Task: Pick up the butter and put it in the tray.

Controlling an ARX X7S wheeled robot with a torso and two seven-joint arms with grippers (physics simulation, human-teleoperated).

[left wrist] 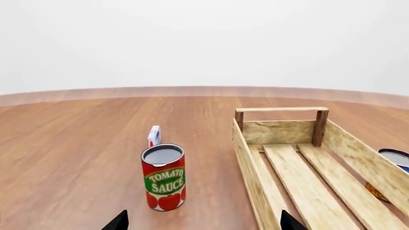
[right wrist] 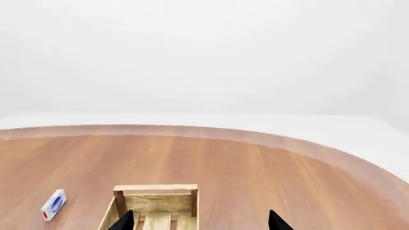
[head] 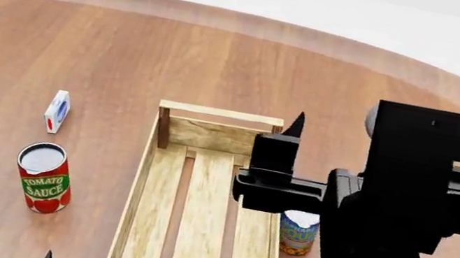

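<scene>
The butter is not in view in any frame. The tray (head: 142, 177) is a long crate of pale wooden slats in the middle of the table, and it holds nothing. It also shows in the left wrist view (left wrist: 251, 165) and its far end rail shows in the right wrist view (right wrist: 155, 188). My left gripper (head: 1, 250) is open and empty, low at the near left, in front of a tomato sauce can (head: 43, 178); its fingertips (left wrist: 118, 221) stand wide apart. My right gripper (head: 289, 137) is open and empty, raised above the tray's right side (right wrist: 200, 222).
The tomato sauce can (left wrist: 164, 177) stands left of the tray. A small white carton (head: 56, 110) lies beyond it and shows in both wrist views (left wrist: 154, 135) (right wrist: 53, 204). A blue-rimmed soup can (head: 297, 232) stands against the tray's right wall (left wrist: 395, 157). My right arm hides the near right of the table.
</scene>
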